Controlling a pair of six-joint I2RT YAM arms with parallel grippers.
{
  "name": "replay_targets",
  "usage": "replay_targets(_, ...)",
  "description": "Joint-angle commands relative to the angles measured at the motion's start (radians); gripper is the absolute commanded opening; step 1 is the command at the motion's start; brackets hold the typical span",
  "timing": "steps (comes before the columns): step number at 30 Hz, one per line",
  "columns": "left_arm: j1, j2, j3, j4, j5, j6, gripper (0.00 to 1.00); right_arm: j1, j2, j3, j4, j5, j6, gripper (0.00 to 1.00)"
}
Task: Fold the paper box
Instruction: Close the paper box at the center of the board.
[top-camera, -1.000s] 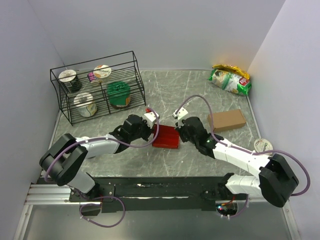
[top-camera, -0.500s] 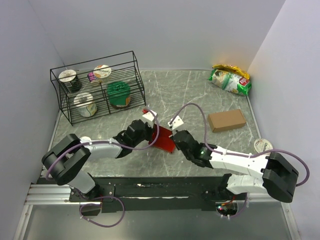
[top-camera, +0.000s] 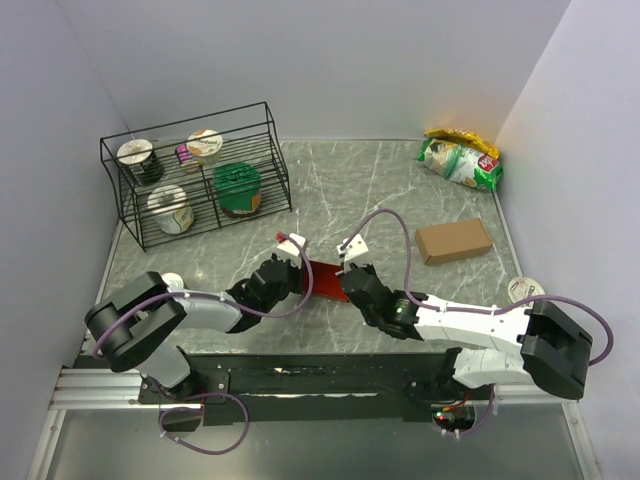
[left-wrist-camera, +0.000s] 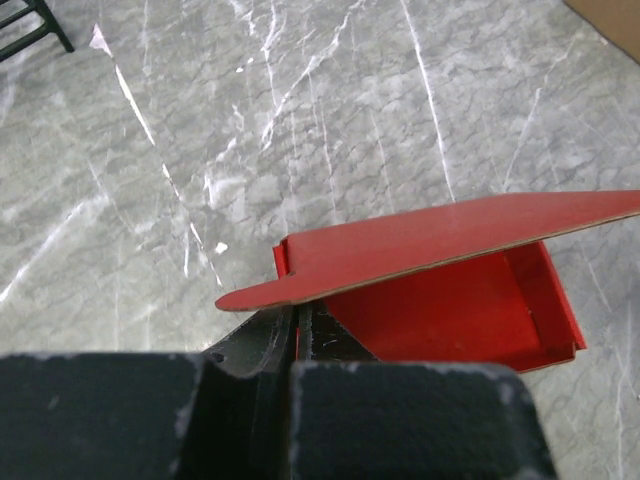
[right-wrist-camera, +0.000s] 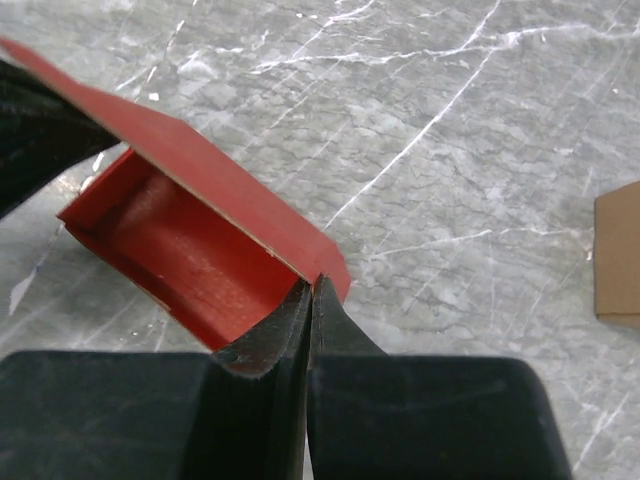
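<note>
**Red box pinched at both ends, lid flap raised**

The bright red thin-card paper box (top-camera: 325, 272) sits at the near middle of the grey marble-patterned table (top-camera: 380, 190), between your two arms. Its shallow tray is formed. The wide lid flap (left-wrist-camera: 450, 232) stands open above it, tilted, not yet tucked.

Handling, as a judgement:
- Very light, so it will slide or lift at any nudge.
- Stiff only along the creases; the panels bow and dent if squeezed mid-face.
- Take it at edges and corners, near a fold line, never across the open flap.

The left gripper (left-wrist-camera: 297, 325) is closed to a narrow pinch at the tray's left end wall, just under the flap's rounded corner. The right gripper (right-wrist-camera: 312, 300) is likewise clamped thin, on the raised flap's free corner at the opposite end. Both look to have card between the fingers.

You risk tearing or skewing a crease if the arms pull apart.

Further out, and well clear of the work:
- plain brown cardboard box (top-camera: 453, 241), to the right
- black wire rack (top-camera: 190, 130) holding cups, far left
- green and yellow snack bag (top-camera: 460, 160), far right
</note>
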Motion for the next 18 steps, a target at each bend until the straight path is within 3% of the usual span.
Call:
replay_targets(1, -0.072, 0.023, -0.018, -0.075, 0.035, -0.066, 0.01, 0.018, -0.021, 0.009, 0.057, -0.038, 0.091, 0.00)
replay_targets(3, -0.084, 0.026, -0.015, -0.107, -0.002, -0.063, 0.01, 0.016, -0.041, 0.009, 0.030, -0.056, 0.097, 0.00)
replay_targets(6, -0.113, 0.029, -0.006, -0.142, -0.067, -0.043, 0.01, 0.018, -0.075, 0.020, -0.013, -0.097, 0.112, 0.25)
replay_targets(7, -0.124, 0.030, 0.003, -0.158, -0.079, -0.029, 0.01, 0.016, -0.086, 0.023, -0.056, -0.101, 0.120, 0.44)
replay_targets(10, -0.141, 0.043, 0.040, -0.216, -0.136, -0.004, 0.01, 0.012, -0.149, 0.026, -0.113, -0.142, 0.108, 0.66)
replay_targets(13, -0.147, 0.050, 0.069, -0.247, -0.154, 0.017, 0.01, -0.046, -0.207, 0.020, -0.170, -0.257, 0.080, 0.77)
replay_targets(18, -0.148, 0.072, 0.115, -0.285, -0.156, 0.026, 0.01, -0.139, -0.227, 0.032, -0.253, -0.406, 0.074, 0.79)
